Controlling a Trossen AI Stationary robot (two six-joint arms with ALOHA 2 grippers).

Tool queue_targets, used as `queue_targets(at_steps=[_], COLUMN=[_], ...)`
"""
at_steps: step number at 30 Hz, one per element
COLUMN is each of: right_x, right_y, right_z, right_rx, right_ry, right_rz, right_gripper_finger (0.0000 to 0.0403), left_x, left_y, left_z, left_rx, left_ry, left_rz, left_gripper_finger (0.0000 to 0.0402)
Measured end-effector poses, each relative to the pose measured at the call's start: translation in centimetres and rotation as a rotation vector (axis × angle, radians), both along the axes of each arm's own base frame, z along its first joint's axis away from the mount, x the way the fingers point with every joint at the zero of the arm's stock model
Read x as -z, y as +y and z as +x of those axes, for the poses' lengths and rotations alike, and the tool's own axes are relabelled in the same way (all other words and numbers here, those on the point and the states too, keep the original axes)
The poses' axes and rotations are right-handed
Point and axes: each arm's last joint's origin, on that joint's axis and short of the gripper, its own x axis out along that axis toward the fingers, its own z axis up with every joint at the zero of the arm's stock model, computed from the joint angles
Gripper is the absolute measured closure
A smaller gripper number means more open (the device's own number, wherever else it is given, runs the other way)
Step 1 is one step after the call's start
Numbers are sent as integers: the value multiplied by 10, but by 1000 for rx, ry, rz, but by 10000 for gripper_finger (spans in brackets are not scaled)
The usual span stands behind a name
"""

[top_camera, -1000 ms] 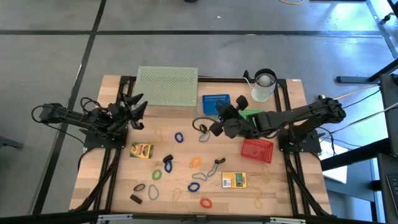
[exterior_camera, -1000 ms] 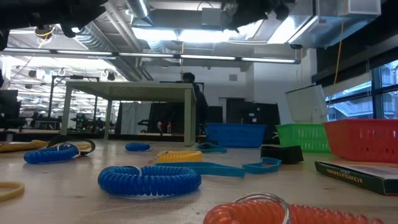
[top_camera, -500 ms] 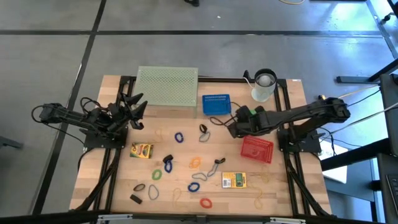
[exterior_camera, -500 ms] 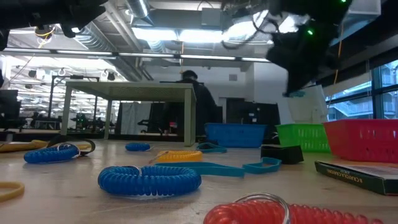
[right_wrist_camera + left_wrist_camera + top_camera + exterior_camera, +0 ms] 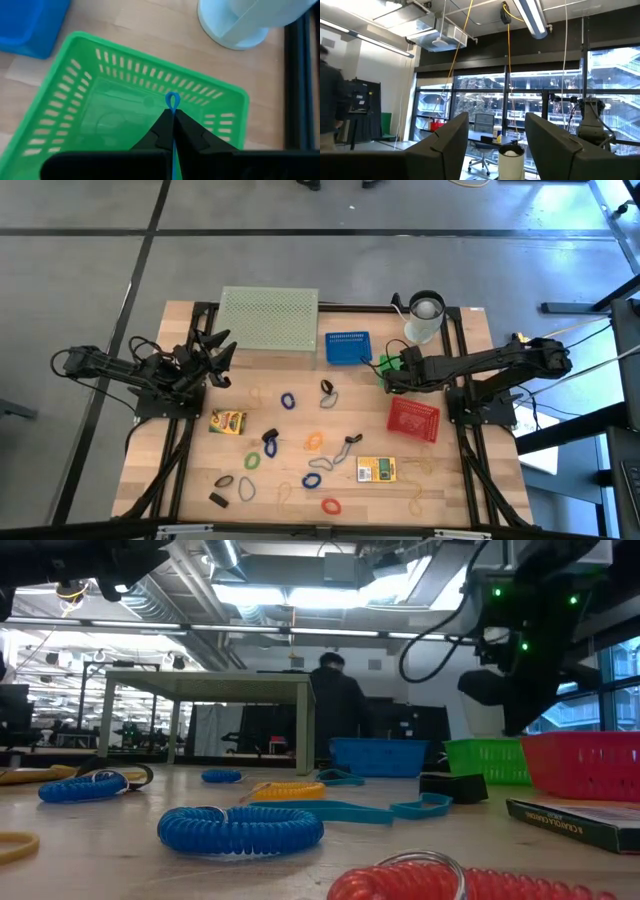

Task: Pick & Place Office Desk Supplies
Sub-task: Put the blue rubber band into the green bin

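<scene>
Pinching a blue band [image 5: 172, 100], right end effector [image 5: 172, 120] hangs over green basket [image 5: 75, 125].

The mesh stand [image 5: 268, 319] sits at the table's [image 5: 470, 480] far edge. To its right come three baskets in turn: one [image 5: 347, 347] just beside it, the next [image 5: 399, 364] under the right gripper [image 5: 387, 377], the last [image 5: 413, 420] nearer the front. The cup [image 5: 424, 318] stands behind them (near the far right corner). Loose loops [image 5: 288, 400] and two card boxes [image 5: 228, 421] lie in front of the stand.
</scene>
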Motion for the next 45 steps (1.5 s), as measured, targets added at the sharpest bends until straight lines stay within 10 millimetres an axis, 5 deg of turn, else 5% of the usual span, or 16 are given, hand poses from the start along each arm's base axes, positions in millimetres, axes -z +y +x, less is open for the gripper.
queue_targets(at_steps=[7,18,24,34,45], right_x=[4,-9,-36,-65,-18], right_y=[-3,-3,-2,17,37], right_z=[0,11,29,82,125], right_rx=[15,-7,-40,-409,-692], right_ry=[-28,-64,-157,-453,-343], right_rz=[0,6,28,-87,-169], right_gripper_finger=[378,245,201,214,236], left_x=[0,1,1,1,1], left_y=[0,0,0,0,0], left_z=[0,0,0,0,0], left_rx=[6,6,6,12,22], left_ry=[-2,1,2,-4,-15], left_rz=[-9,-9,-9,-17,-29], left_gripper_finger=[211,212,211,211,210])
